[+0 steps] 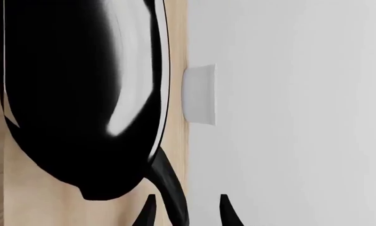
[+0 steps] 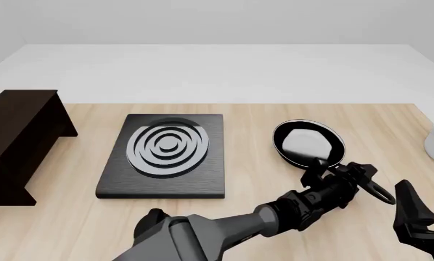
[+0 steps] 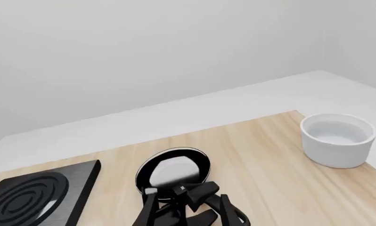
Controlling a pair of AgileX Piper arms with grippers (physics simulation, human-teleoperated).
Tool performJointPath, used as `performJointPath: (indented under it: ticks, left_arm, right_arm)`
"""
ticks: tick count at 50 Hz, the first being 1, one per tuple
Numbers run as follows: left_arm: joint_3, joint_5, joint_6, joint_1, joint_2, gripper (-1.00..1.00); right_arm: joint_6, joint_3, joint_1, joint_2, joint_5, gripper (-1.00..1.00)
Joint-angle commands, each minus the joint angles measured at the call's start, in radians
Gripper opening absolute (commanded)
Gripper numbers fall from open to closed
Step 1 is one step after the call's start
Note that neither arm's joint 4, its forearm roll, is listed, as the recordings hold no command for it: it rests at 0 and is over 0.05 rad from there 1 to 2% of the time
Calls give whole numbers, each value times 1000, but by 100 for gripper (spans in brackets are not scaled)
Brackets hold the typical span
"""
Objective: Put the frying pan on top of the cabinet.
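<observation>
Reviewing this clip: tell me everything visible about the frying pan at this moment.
The frying pan is small, round and black, with a glossy grey-white reflective inside and a thin pale rim. It sits flat and upright on the wooden table, right of the stove plate and far from the cabinet. Its black handle points toward the arms' side. The left end effector is at the handle, fingers either side of it; whether they grip is unclear.
</observation>
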Motion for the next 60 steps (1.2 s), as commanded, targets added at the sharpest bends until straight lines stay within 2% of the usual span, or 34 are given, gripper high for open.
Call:
performJointPath:
  ticks: [1, 43, 50, 55, 60]
  left_arm:
    - [19, 21, 69, 6, 85, 100]
    - [-27, 68, 50, -3, 134, 100]
    - [-81, 100, 52, -2, 163, 100]
    - [-72, 105, 54, -2, 149, 100]
    - [-112, 119, 54, 2, 180, 100]
  right_arm:
    - [3, -1, -3, 7, -4, 100]
    - [13, 0, -6, -1, 3, 100]
    - [14, 0, -7, -2, 4, 100]
    - [16, 0, -8, -1, 2, 100]
    - [16, 0, -7, 1, 1, 100]
